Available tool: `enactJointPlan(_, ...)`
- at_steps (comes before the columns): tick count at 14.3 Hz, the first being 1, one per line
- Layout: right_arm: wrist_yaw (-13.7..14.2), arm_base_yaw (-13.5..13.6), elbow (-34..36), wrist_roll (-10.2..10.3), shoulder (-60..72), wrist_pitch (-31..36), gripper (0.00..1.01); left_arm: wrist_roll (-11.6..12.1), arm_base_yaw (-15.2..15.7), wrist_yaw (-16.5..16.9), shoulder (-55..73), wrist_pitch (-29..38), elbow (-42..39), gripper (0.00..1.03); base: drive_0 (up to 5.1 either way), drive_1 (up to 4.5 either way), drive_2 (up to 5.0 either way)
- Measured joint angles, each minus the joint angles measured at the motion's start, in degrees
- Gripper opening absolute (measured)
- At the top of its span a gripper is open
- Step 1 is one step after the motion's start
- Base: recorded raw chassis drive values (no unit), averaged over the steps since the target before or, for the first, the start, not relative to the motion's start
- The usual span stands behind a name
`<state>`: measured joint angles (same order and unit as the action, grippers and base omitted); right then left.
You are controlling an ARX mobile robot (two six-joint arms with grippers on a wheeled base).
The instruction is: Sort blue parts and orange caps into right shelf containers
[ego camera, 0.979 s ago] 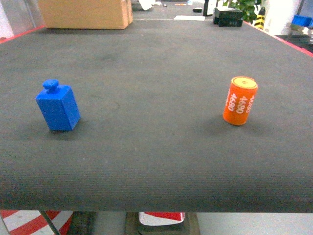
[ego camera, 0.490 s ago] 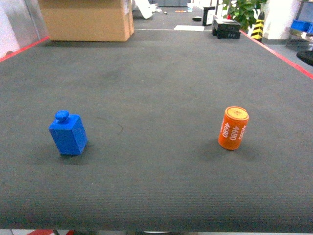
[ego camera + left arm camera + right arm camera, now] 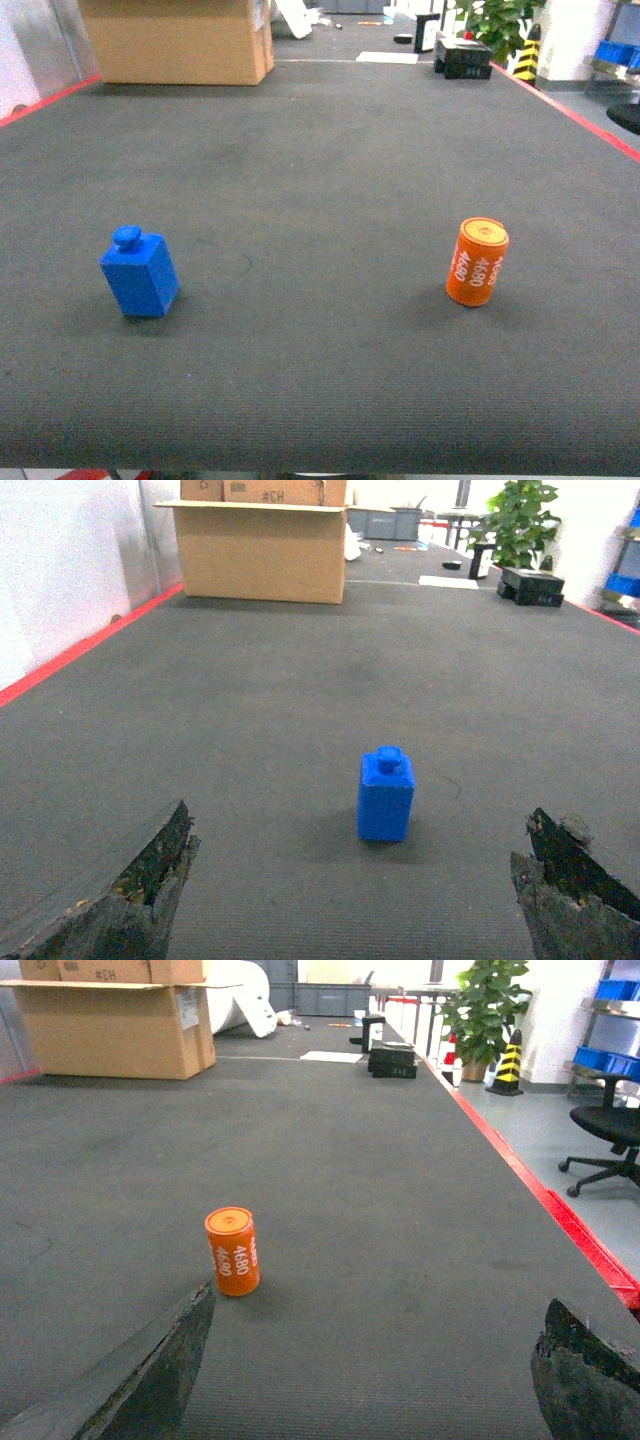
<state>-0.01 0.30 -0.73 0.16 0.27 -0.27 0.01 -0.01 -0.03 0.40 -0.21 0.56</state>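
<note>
Dark, worn fingertips frame the bottom of each wrist view: the left tool (image 3: 350, 900) stands spread wide with nothing between its jaws, and the right tool (image 3: 375, 1375) is spread just as wide and just as empty. Neither shows in the head view.

Just ahead of the left tool, well apart from its tips, the blue part (image 3: 385, 793) stands upright on the dark grey surface (image 3: 320, 180), its small knob on top. In the head view it sits at the left of the surface. The orange cap (image 3: 232, 1251) stands upright at the right, ahead of the right tool but toward that tool's left fingertip rather than centred between the jaws; its white "4680" print runs down the side. Part and cap are well apart from each other.

Farther back, a cardboard box (image 3: 175, 40) rests at the far left end of the surface, and beyond it a potted plant (image 3: 487, 1010) and black cases (image 3: 463, 52) stand.

Blue shelf crates show clearly in the right wrist view. By my judgement the sorting has not begun: both pieces sit untouched, so both grasps, both carries and both drops are left.
</note>
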Motion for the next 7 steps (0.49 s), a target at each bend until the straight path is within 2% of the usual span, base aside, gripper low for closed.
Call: enactJointPlan(7,0.0,0.0,0.0,0.0,0.0,0.0,0.98,0.0,0.0,0.02,0.0,0.0,0.0,0.98,0.0,0.0,0.0)
